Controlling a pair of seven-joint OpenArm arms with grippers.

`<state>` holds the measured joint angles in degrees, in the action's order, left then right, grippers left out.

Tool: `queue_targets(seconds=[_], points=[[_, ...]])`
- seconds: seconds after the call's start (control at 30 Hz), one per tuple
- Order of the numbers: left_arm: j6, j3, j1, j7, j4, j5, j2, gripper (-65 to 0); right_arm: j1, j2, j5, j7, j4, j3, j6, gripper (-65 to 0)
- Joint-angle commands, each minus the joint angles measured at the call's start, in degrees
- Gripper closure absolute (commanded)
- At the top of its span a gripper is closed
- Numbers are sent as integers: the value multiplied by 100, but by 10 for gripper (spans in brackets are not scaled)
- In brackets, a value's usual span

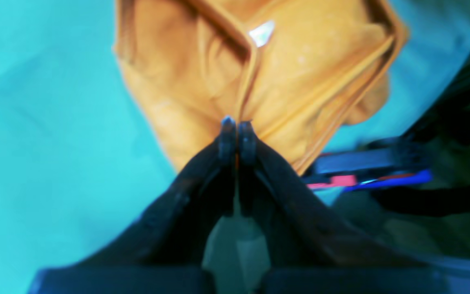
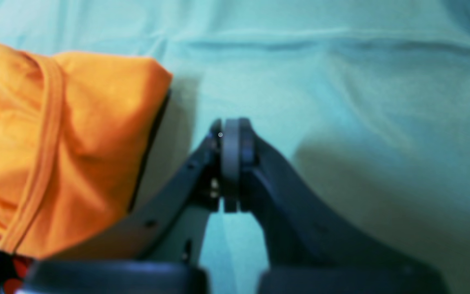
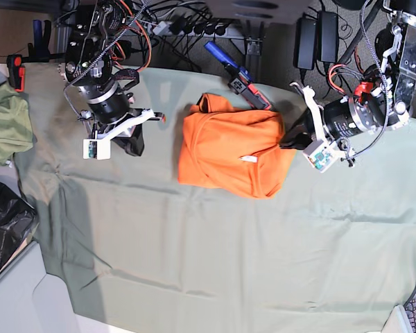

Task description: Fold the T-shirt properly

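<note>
The orange T-shirt (image 3: 229,149) lies bunched in a rough folded block on the sage-green table cloth (image 3: 194,243), its white tag (image 3: 248,159) facing up. In the left wrist view the shirt (image 1: 292,81) and its tag (image 1: 262,33) fill the upper middle. My left gripper (image 1: 237,124) is shut, with a sliver of orange cloth between the fingers, at the shirt's right edge (image 3: 286,142). My right gripper (image 2: 231,122) is shut and empty over bare cloth. It is left of the shirt (image 2: 63,143) with a gap between them, as the base view (image 3: 132,143) shows.
A blue and red clamp tool (image 3: 236,75) lies at the table's back edge just behind the shirt; it also shows in the left wrist view (image 1: 365,169). A bundle of green cloth (image 3: 3,121) and a black bag (image 3: 3,232) sit at the far left. Cables and power bricks (image 3: 317,38) run behind.
</note>
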<state>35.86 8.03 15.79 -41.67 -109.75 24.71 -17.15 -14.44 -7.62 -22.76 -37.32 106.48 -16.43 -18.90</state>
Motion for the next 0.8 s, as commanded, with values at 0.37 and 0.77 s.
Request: queue_targets(seconds=[0.37, 0.77], points=[[87, -13, -885, 155, 1281, 72, -17, 0, 42, -46, -234, 83, 92, -22, -592, 0], [414, -15, -894, -295, 1307, 787, -22, -147, 42, -46, -380, 83, 92, -22, -595, 0]])
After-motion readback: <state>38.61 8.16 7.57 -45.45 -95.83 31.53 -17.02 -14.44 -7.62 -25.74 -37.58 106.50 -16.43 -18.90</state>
